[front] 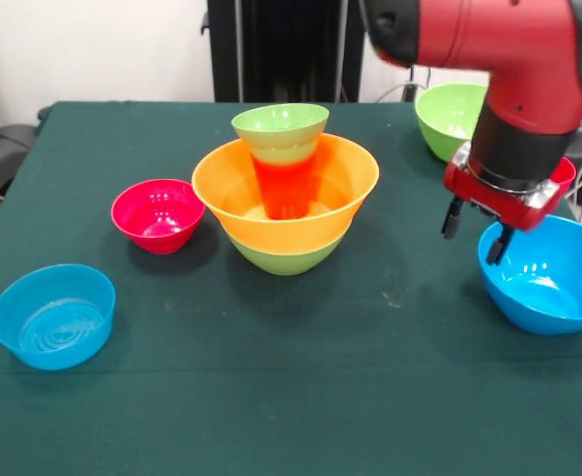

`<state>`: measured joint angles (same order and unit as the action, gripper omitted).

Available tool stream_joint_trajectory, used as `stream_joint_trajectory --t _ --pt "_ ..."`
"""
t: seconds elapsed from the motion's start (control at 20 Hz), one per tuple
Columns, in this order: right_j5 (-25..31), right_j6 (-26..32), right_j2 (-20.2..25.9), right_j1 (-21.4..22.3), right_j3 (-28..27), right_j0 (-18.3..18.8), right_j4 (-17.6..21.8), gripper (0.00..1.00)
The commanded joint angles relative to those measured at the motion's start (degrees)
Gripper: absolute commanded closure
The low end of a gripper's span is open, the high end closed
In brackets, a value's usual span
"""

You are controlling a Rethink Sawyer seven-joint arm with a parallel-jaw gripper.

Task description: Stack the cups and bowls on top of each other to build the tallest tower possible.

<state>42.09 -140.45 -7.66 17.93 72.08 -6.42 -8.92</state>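
Red-and-black Sawyer arm [509, 50], glossy shell.

Bulky rounded red casing up top, smooth, shiny highlights. Below it a black cylindrical wrist section, matte. Under that a flat red block with lighter grey-white edging and small fittings, detail too small to read. Gripper [475, 230]: two short black fingers [452, 218] projecting straight below the red block, slim, dark, gap showing between them. Dark rounded joint cap at upper left of the red casing, well above the fingers. Black pedestal column [281, 50] behind.
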Motion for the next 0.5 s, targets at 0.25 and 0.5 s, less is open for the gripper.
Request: stream_joint_trajectory --t 0.25,0.5 --pt "-4.1 11.9 15.3 1.5 10.8 4.8 4.5 0.0" --pt "-7.2 12.2 17.4 0.8 13.1 6.7 6.7 0.0"
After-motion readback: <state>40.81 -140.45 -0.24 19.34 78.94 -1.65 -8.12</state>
